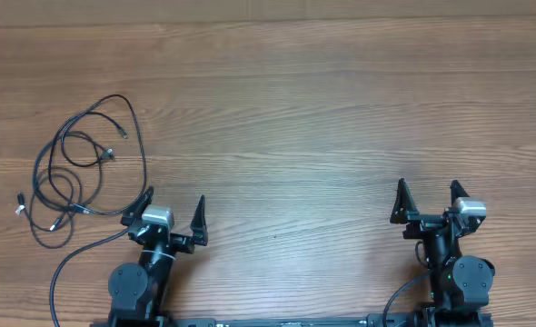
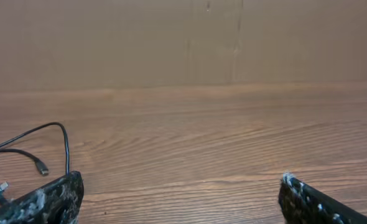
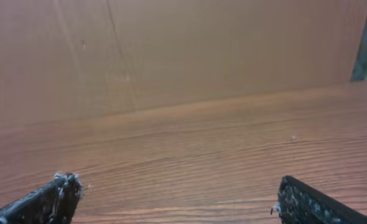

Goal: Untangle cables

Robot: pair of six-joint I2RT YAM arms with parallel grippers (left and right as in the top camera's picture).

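Black cables (image 1: 104,156) looped together, far left. Your left gripper (image 1: 175,196), spread wide, sits beside them, likely for first grab; right gripper (image 1: 427,185) spread, empty.

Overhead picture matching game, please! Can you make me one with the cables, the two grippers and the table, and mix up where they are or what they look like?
Things:
1. cables
2. left gripper
3. right gripper
4. table

Clues:
A. open, far from the tangle, only bare wood in front of it
B. brown, with wood grain
C. thin and black, looped in a tangle on the left side
D. open, close beside the tangle

Pairs: 1-C, 2-D, 3-A, 4-B.
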